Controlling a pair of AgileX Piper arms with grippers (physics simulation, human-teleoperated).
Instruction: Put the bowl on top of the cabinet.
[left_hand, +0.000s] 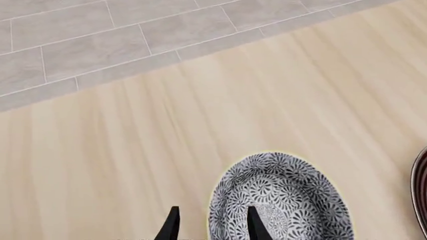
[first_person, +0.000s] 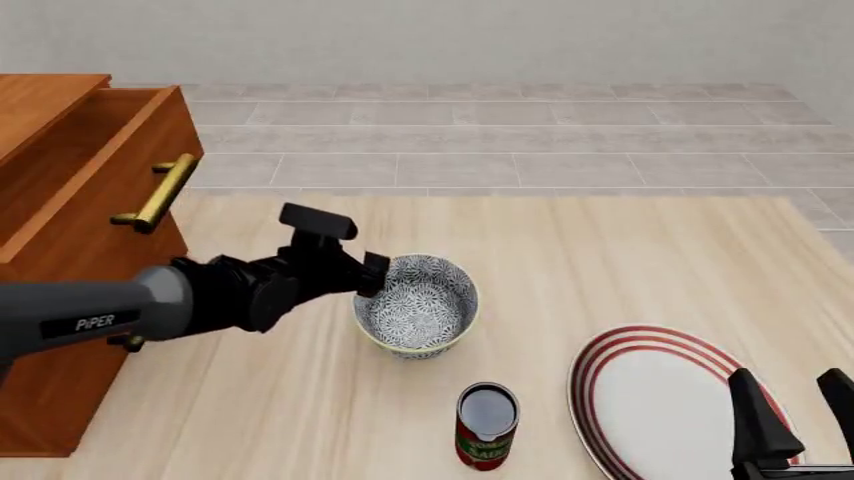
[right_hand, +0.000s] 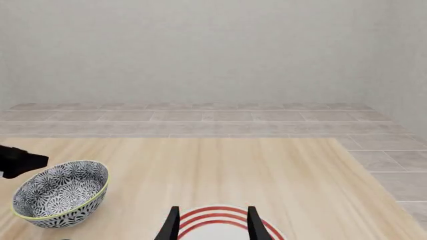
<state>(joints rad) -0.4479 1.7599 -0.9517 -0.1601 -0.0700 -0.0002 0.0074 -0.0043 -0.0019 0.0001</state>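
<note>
Two grippers in view, neither shut on anything. Left gripper (first_person: 372, 274) reaches in at the far-left edge of the bowl (first_person: 416, 305), fingers (left_hand: 253, 226) apart and straddling the wall: in the left wrist view one dark tip shows against the patterned inside, the other outside over the table (left_hand: 133, 150), the cream rim running up between them. Hard to say whether either tip touches the wall. Right gripper (first_person: 797, 412) hangs low over the near edge of the red-ringed plate (first_person: 661, 395), fingers likewise spread, nothing between them.

Bowl sits on the table about mid-way across, not lifted, well apart from the cabinet (first_person: 60, 215) at the far left and short of its top surface. Can (first_person: 486, 425) just in front of the bowl, not touching.

Judging by look: glazed ceramic, so stiff, probably fairly heavy for a one-sided pinch, and slick. Best taken on the rim wall, exactly where the left fingers stand, pushed deep enough to bite below the lip (a shallow grip likely lets it swing or slip). Worth keeping it level on the lift and clear of the brass handle (first_person: 158, 192).
</note>
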